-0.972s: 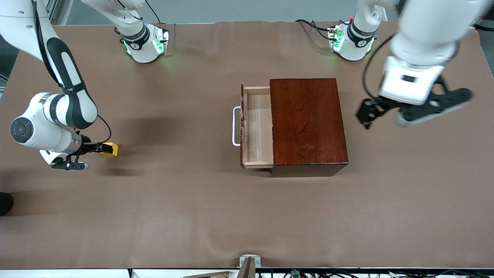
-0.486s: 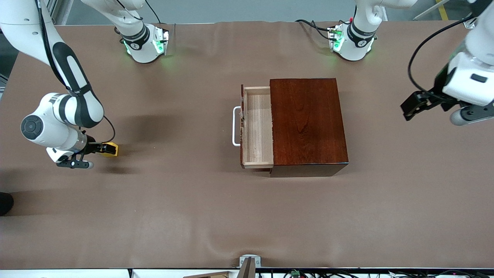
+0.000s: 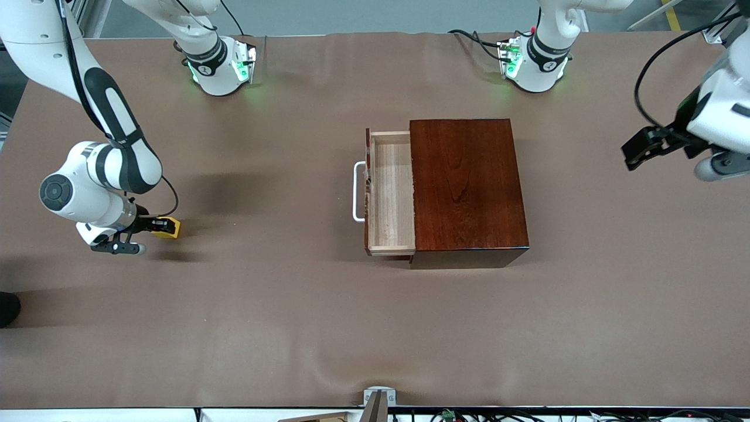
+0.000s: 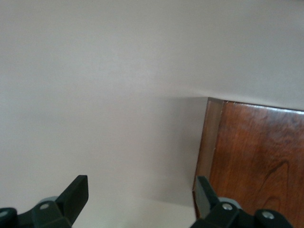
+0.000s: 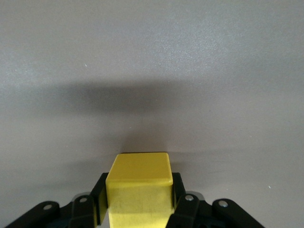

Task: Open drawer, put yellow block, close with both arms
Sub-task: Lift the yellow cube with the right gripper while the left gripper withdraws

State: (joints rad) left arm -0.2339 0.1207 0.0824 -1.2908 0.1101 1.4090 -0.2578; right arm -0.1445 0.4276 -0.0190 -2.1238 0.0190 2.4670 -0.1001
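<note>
The drawer (image 3: 391, 193) stands pulled out of the dark mahogany box (image 3: 467, 184) toward the right arm's end, its white loop handle (image 3: 355, 191) in front; the pale tray is empty. The yellow block (image 3: 168, 226) is at the right arm's end of the table, clamped between the fingers of my right gripper (image 3: 157, 225); in the right wrist view the block (image 5: 138, 190) fills the space between the black fingers (image 5: 98, 199). My left gripper (image 3: 636, 151) is open and empty, up in the air past the box at the left arm's end; its wrist view shows a box corner (image 4: 251, 161).
The brown cloth table (image 3: 263, 316) is bare around the box. The two green-lit arm bases (image 3: 222, 64) stand along the edge farthest from the front camera. A small bracket (image 3: 378, 398) sits at the near edge.
My left gripper has swung away from the box toward the left arm's end of the table. My right gripper has closed in on the yellow block, which stays in the same spot.
</note>
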